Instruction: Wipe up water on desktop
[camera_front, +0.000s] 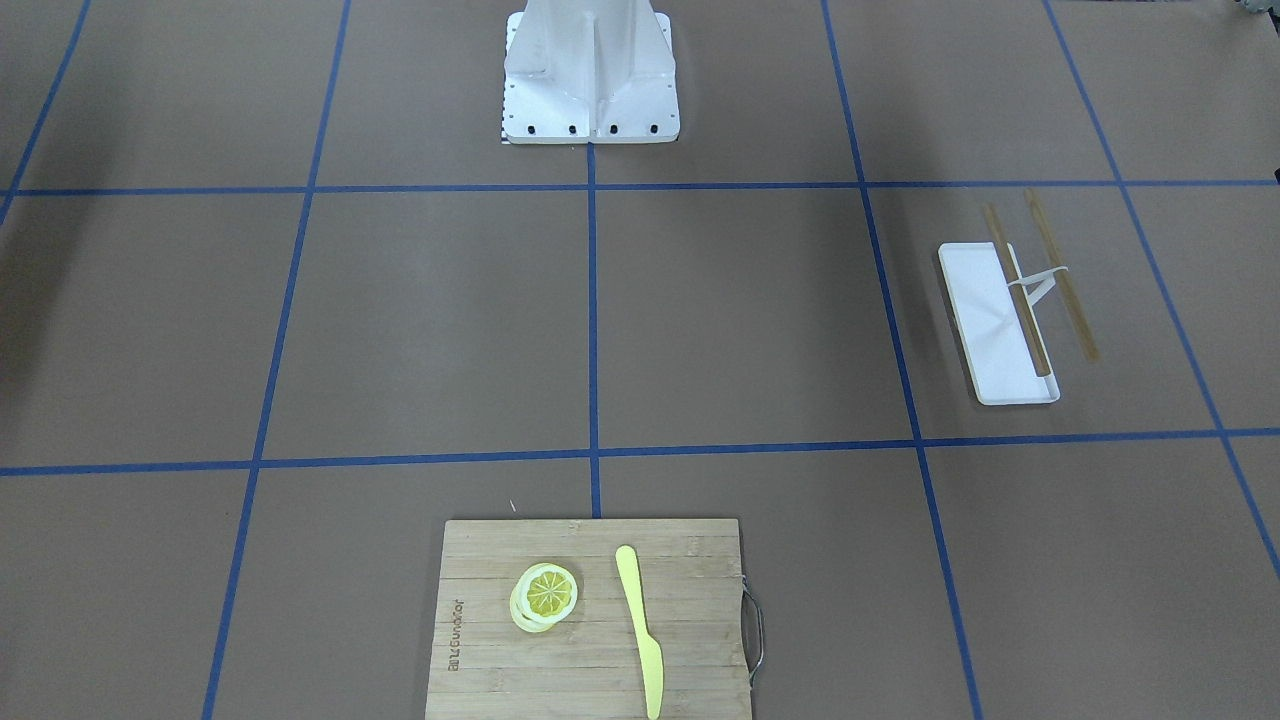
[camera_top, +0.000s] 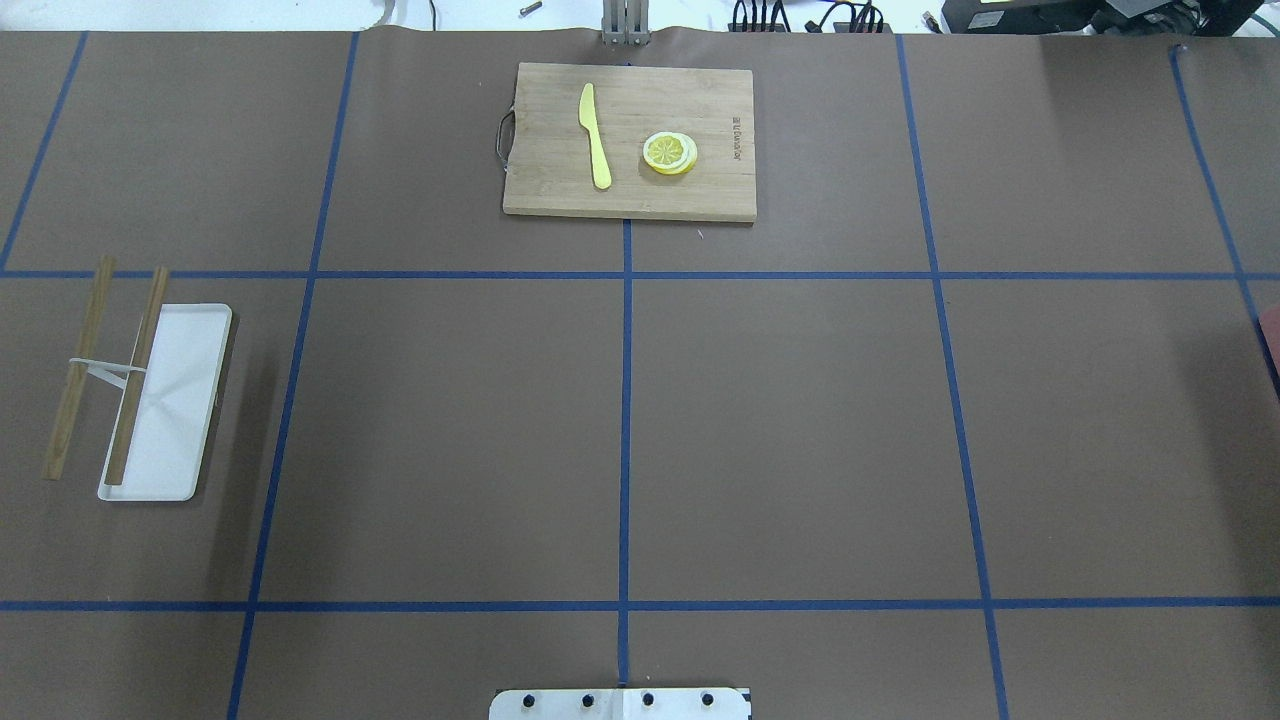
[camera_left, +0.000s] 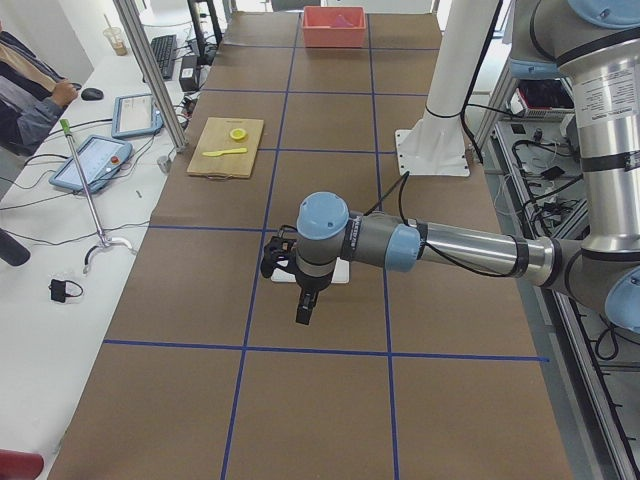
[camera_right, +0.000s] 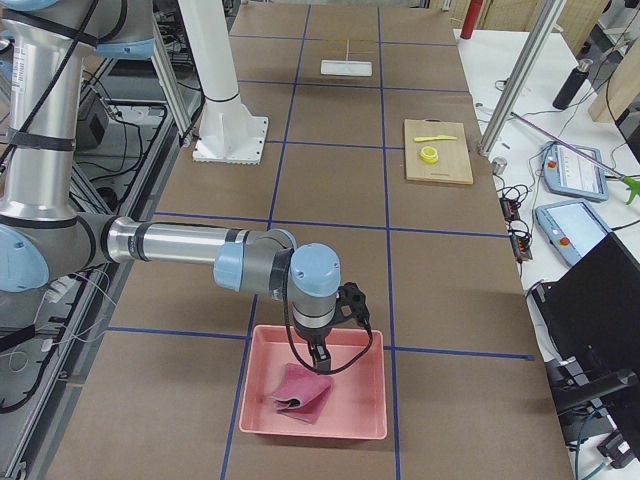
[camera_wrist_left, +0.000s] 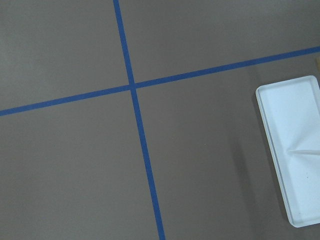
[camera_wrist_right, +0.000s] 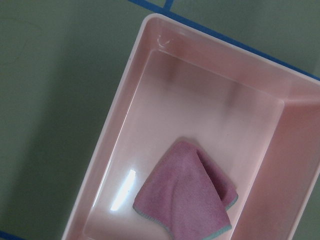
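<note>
The big flat matte brown surface (camera_top: 800, 420), ruled into rectangles by thin blue tape, lies under everything and runs the whole length between my two arms. My left arm (camera_left: 460, 250) reaches out low over it, and my left jaws hang pointing down just beside the white rectangular tray (camera_top: 190, 400). Only the side view shows them, so I cannot tell whether they are apart or together. My right arm (camera_right: 180, 245) stretches toward the opposite end, where my right jaws hang over the pink rectangular plastic bin (camera_right: 372, 398); again, I cannot tell how they stand. The bamboo cutting board (camera_top: 690, 190) sits at the far edge from my base, across the centre tape line. A crumpled pink cloth (camera_wrist_right: 185, 205) lies in the bin. Two brown wooden sticks (camera_top: 130, 380) joined by a white band are both held up above the tray on a white post. On the board lie a yellow plastic knife (camera_top: 594, 130) and a round yellow lemon slice (camera_top: 668, 152), side by side and apart.
</note>
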